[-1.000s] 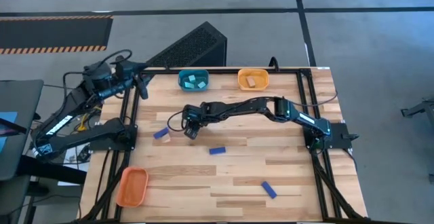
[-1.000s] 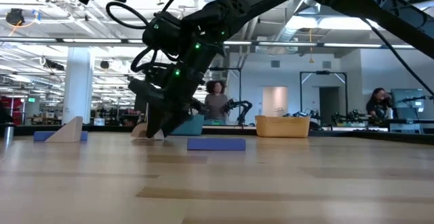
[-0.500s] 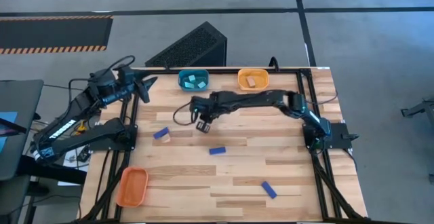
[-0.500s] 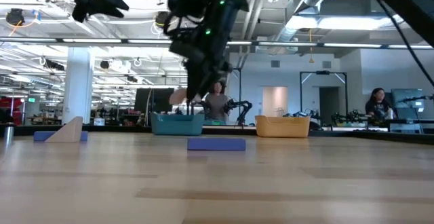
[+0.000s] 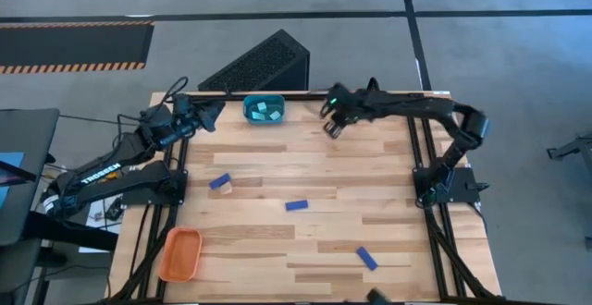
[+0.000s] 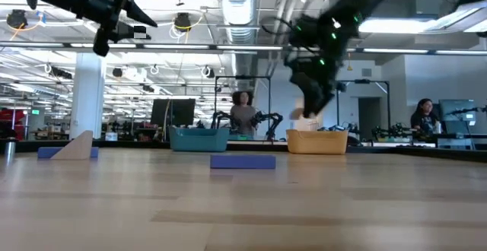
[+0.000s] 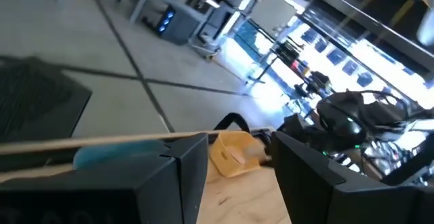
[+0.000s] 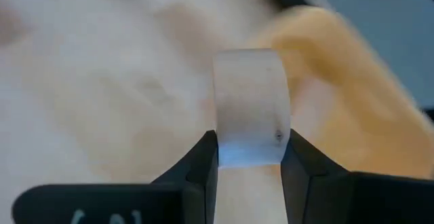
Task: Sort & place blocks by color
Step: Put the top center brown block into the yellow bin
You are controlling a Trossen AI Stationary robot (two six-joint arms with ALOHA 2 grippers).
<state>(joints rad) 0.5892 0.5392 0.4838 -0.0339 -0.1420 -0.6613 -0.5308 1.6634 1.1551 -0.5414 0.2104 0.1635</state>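
Pincer of the right arm [image 8: 249, 157] clamps a pale wood block [image 8: 251, 108] above the far-edge orange tray [image 6: 316, 141], whose blurred rim fills the right side of the wrist view. Left pincer [image 5: 211, 113] hangs half-open, empty, near the teal tray [image 5: 264, 109]. Blue blocks [image 5: 296, 205] and another orange tray [image 5: 180, 254] lie across the tabletop [image 5: 370, 176].

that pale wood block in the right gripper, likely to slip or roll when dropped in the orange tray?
Pale tan wood block looks rigid, probably light. The right gripper pinches only its lower end, so it might pivot. One end looks rounded, so it could rock in the orange plastic tray.
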